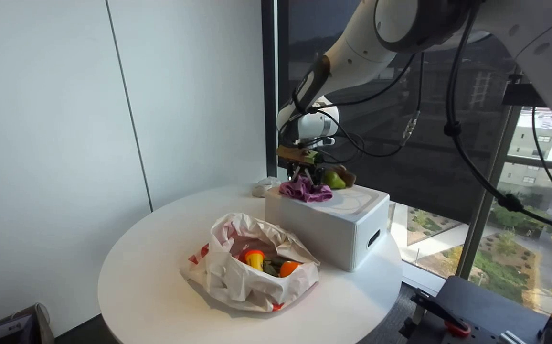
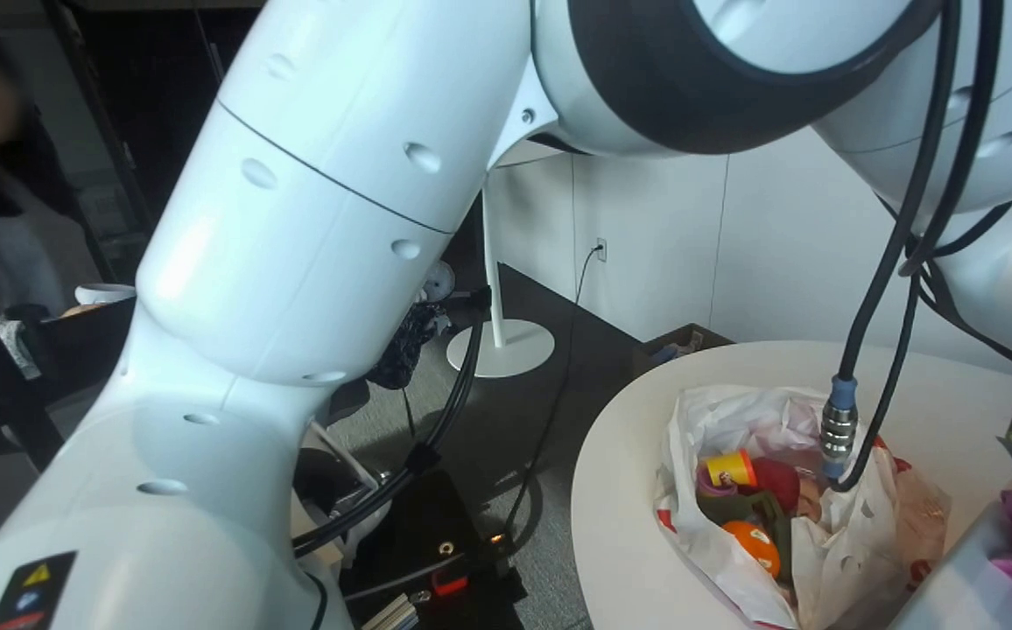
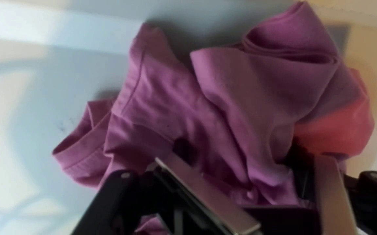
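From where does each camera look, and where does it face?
An exterior view: raised, facing down over table and white box; arm at upper right.
An exterior view: near the arm, which looms large; faces down to floor and table.
Wrist view: above the purple cloth, facing down; jaws at bottom.
Both exterior views share table, bag and cloth.

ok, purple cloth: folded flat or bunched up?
Bunched up: in the wrist view the cloth lies rumpled, in loose overlapping creases, on the box.
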Controlling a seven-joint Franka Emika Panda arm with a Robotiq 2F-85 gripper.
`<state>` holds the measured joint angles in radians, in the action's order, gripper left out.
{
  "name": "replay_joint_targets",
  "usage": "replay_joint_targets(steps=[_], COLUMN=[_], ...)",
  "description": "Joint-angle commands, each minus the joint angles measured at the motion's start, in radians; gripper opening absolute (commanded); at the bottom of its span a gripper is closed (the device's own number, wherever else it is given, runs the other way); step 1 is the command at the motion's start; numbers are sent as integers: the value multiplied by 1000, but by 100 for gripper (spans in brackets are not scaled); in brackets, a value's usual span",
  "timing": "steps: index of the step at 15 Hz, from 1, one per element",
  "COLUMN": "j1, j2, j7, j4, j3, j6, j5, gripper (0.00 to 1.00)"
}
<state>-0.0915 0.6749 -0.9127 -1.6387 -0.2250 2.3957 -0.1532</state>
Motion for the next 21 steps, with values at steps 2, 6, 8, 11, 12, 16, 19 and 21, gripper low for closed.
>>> replay_joint_targets(steps=[2, 6, 8, 11, 12, 16, 19, 21], j1=[12, -3, -14, -37, -34, -5, 21, 42], j2=[6, -41, -110, -247, -303, -495, -553, -566], j7=[-27, -8, 44, 196, 243, 400, 489, 544], j4=[15, -24, -77, -183, -232, -386, -436, -456], j3=[-12, 8, 39, 101, 110, 134, 155, 175], j6=[4, -14, -51, -129, -147, -256, -363, -406], j5=[23, -5, -28, -89, -98, -95, -82, -67], gripper=[34, 7, 5, 7, 8, 9, 9, 9])
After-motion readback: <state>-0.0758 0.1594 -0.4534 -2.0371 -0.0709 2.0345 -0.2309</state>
